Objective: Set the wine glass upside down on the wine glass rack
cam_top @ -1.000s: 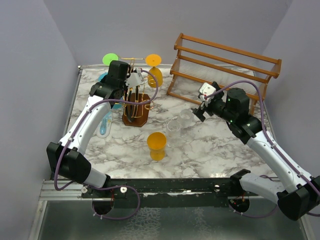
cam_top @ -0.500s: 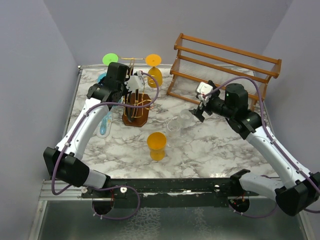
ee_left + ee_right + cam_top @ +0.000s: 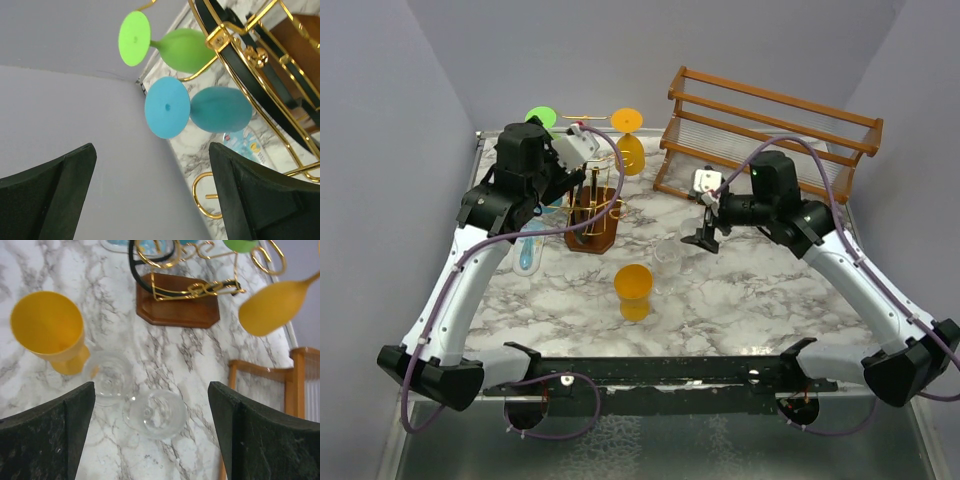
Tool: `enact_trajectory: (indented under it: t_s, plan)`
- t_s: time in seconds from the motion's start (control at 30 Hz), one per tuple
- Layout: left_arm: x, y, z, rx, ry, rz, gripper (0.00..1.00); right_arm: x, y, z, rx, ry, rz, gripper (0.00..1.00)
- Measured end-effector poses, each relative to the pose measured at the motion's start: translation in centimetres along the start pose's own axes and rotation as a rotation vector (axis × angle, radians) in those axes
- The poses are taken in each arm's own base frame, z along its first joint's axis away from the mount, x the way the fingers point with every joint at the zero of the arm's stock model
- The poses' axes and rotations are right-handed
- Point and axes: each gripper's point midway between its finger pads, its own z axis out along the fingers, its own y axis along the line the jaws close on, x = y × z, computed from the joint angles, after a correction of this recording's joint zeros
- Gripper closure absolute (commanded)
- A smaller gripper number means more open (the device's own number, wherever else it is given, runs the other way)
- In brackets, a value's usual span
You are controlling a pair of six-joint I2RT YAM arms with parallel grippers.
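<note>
Two clear wine glasses (image 3: 155, 412) (image 3: 107, 377) stand upright on the marble table (image 3: 740, 300), side by side. My right gripper (image 3: 151, 402) hangs open above them, with nothing held; in the top view it (image 3: 704, 237) is just right of the glasses (image 3: 672, 249). The gold wire wine glass rack (image 3: 592, 200) on its dark wooden base (image 3: 177, 307) carries a green glass (image 3: 185, 50), a blue glass (image 3: 220, 110) and an orange glass (image 3: 631, 150), all upside down. My left gripper (image 3: 152, 195) is open and empty beside the rack.
A yellow-orange cup (image 3: 634, 283) stands upright in front of the rack, close to the clear glasses. A larger brown slatted wooden rack (image 3: 770, 130) fills the back right. A light blue packet (image 3: 527, 250) lies left of the rack base. Grey walls enclose the table.
My left gripper has opened and pulled back from the rack to the left. My right arm has swung left and tipped down over the clear glasses.
</note>
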Motion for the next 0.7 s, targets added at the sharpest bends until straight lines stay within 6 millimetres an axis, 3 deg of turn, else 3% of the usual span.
enact_trajectory:
  t_s: [0.23,0.43,0.6,0.7]
  plan:
    - [-1.9,2.0,-1.3,-0.076,-0.114,-0.252,0.01,-3.0,5.3,3.4,-0.201,-0.029,-0.067,0.10]
    - [-2.4,4.2,-1.9,-0.119,-0.167,-0.430,0.01,-3.2,10.5,5.5,-0.366,-0.018,-0.141,0.11]
    - [-2.9,4.2,-1.9,-0.108,-0.195,-0.476,0.01,-3.7,13.4,5.7,-0.447,-0.027,-0.206,0.13]
    - [-3.0,4.1,-1.9,-0.100,-0.202,-0.486,0.01,-3.0,15.0,6.2,-0.496,0.003,-0.228,0.16]
